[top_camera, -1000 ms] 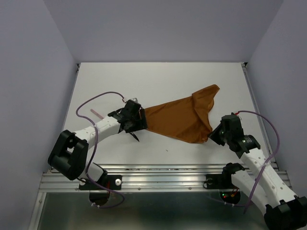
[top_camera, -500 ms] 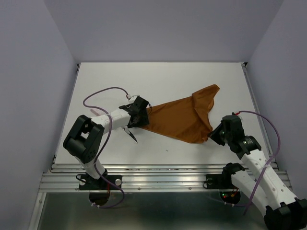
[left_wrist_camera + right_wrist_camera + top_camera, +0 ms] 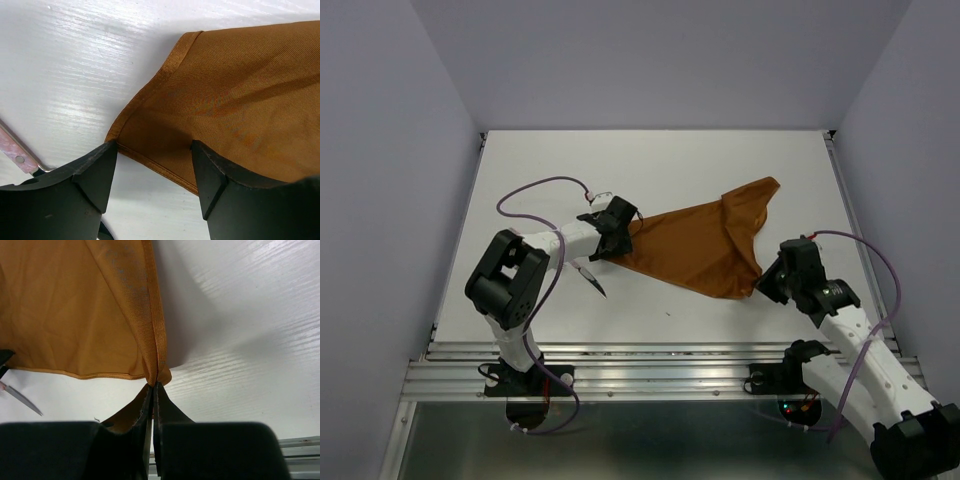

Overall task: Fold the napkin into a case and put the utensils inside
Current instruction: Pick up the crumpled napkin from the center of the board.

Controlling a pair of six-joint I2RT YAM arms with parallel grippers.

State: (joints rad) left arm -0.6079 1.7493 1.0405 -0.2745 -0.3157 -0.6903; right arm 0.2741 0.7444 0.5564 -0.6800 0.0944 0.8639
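Napkin [image 3: 700, 250] lies on the white table [image 3: 650, 170], center-right. It is not folded into a case, just a rumpled, roughly triangular spread with a bunched flap at the far-right tip.

Left claw [image 3: 618, 228] sits at the napkin's left corner, released. In the left wrist view its two black fingers [image 3: 90, 175] stand wide apart with the hemmed corner lying between them, and no pinch on the cloth is visible. That corner looks slightly raised, with a shadow under its edge.

Right claw [image 3: 765, 285] is at the napkin's near-right corner, clenched on the cloth. In the right wrist view the fingers [image 3: 170, 415] are pressed together with the hemmed corner squeezed between the tips. The cloth rises from there and casts a shadow on the table.

One utensil [image 3: 592, 278] lies on the table near the left wrist, on its near side, clear of the napkin, dark pointed end toward the near edge. Another pink-handled utensil shows in part on the far side of the left arm.
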